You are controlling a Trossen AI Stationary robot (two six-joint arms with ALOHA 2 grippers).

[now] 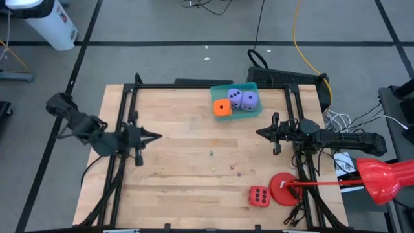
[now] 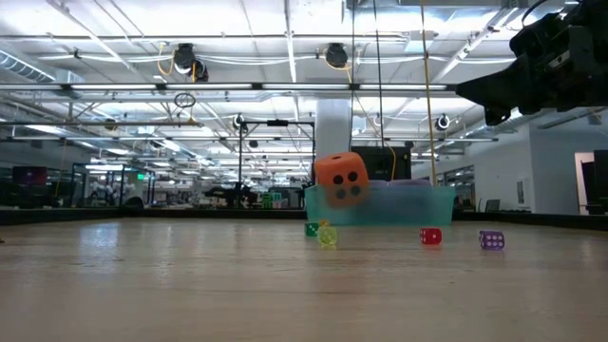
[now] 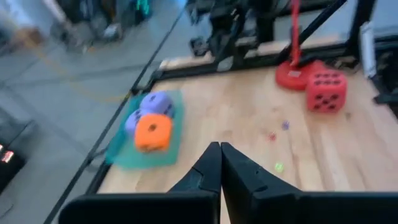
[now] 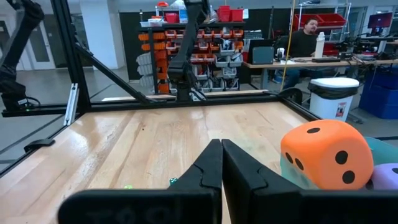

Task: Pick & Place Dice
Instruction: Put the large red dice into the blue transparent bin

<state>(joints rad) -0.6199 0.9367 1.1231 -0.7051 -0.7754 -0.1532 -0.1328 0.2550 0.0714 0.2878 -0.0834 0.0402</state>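
Observation:
A teal tray stands at the table's far side, right of the middle. Two lavender dice lie in it, and an orange die sits tilted at its near left corner. Near the front right corner a red die rests on the wood. My left gripper hovers shut over the table's left side, pointing right, with nothing between its fingers. My right gripper is shut over the right side and points left.
A flat red disc with a red rod lies next to the red die. Several tiny dice are scattered on the wood mid-table. Black frame rails run along the table's left and right sides. A person sits beyond the table in the right wrist view.

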